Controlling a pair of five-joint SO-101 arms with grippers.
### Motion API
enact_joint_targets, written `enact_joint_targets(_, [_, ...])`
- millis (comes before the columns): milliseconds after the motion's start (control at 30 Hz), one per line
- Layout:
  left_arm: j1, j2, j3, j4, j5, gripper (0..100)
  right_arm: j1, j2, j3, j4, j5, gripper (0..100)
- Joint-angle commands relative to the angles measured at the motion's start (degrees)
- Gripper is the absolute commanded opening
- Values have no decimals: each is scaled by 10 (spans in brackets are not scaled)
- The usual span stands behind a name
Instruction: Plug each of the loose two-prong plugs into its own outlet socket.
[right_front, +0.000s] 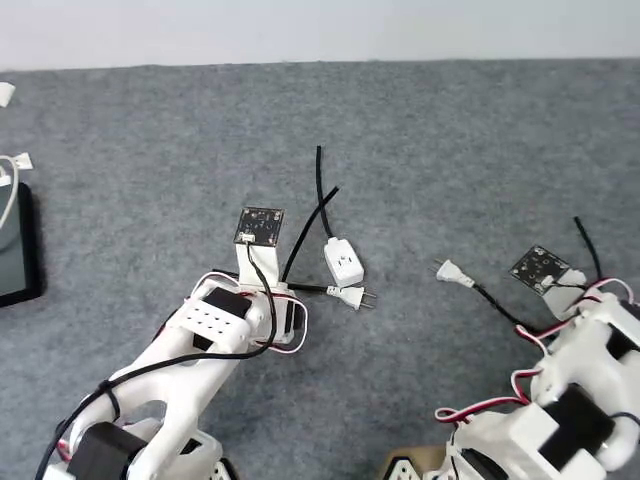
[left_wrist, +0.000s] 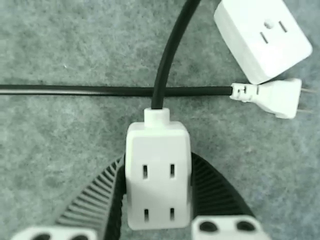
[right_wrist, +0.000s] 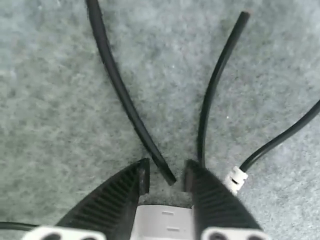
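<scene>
My left gripper (left_wrist: 157, 220) is shut on a white socket block (left_wrist: 157, 175) with two pairs of slots, its black cord (left_wrist: 172, 50) leading away. Just beyond lie a loose white two-prong plug (left_wrist: 275, 96) on a black cord and a second white socket (left_wrist: 262, 35). From above, that plug (right_front: 352, 296) and socket (right_front: 343, 262) lie mid-table, right of the left gripper (right_front: 288, 312). Another plug (right_front: 452, 271) lies further right, its cord running to the right arm (right_front: 585, 330). My right gripper (right_wrist: 165, 175) is opening, black cords (right_wrist: 117, 85) on the carpet ahead.
Grey carpet (right_front: 450, 150) covers the table. A dark tablet (right_front: 15, 245) with a white cable lies at the left edge. A brown object (right_front: 410, 465) sits at the front edge between the arms. A white wall borders the back.
</scene>
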Motion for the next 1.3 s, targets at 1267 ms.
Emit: enact_joint_targets(1267, [-4,-14,-4,-13,-5,15,14,30,-3,-7,22,10])
